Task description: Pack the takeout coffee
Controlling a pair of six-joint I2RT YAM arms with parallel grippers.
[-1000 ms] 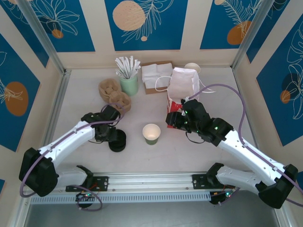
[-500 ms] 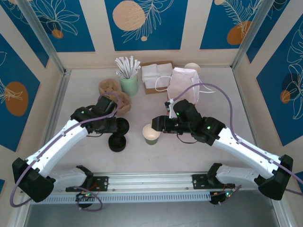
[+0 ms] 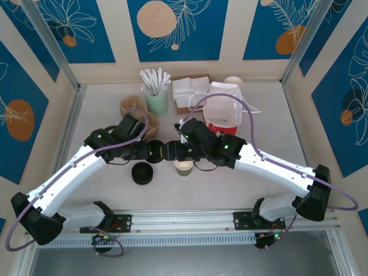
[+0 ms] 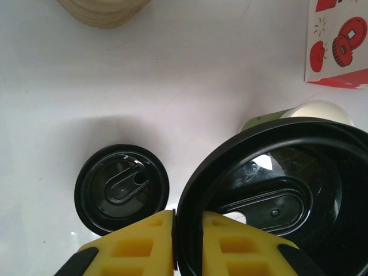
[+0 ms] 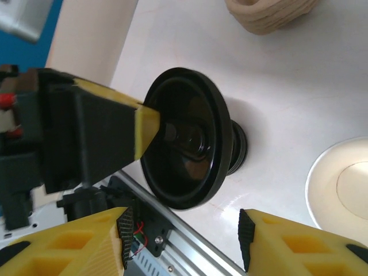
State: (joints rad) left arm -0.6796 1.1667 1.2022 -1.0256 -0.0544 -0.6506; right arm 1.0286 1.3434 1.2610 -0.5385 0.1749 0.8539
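Worktop (image 3: 98,109): crowded at the centre, where both arms meet above the cup; a small drift could bump something.
Red-and-white bag (image 3: 223,103): behind the right arm, whose cable loops across it; a swing might tug it over.
Left jaws: closed on the rim of a black lid (image 5: 184,144) held roughly flat; so thin a pinch could let it pivot.
Right jaws: apart, empty, near the lid; if the left lets go before they close, the lid falls.
Takeout coffee (image 3: 184,167): upright and lidless on the worktop under the right wrist; a low pass could tip it.
Lid stack (image 3: 142,173): near the cup; a dropped lid may land on it.

White table (image 3: 92,109): green cup (image 3: 184,168), lid stack (image 3: 142,173), bag (image 3: 224,106), napkins (image 3: 190,92), stirrer holder (image 3: 156,104).
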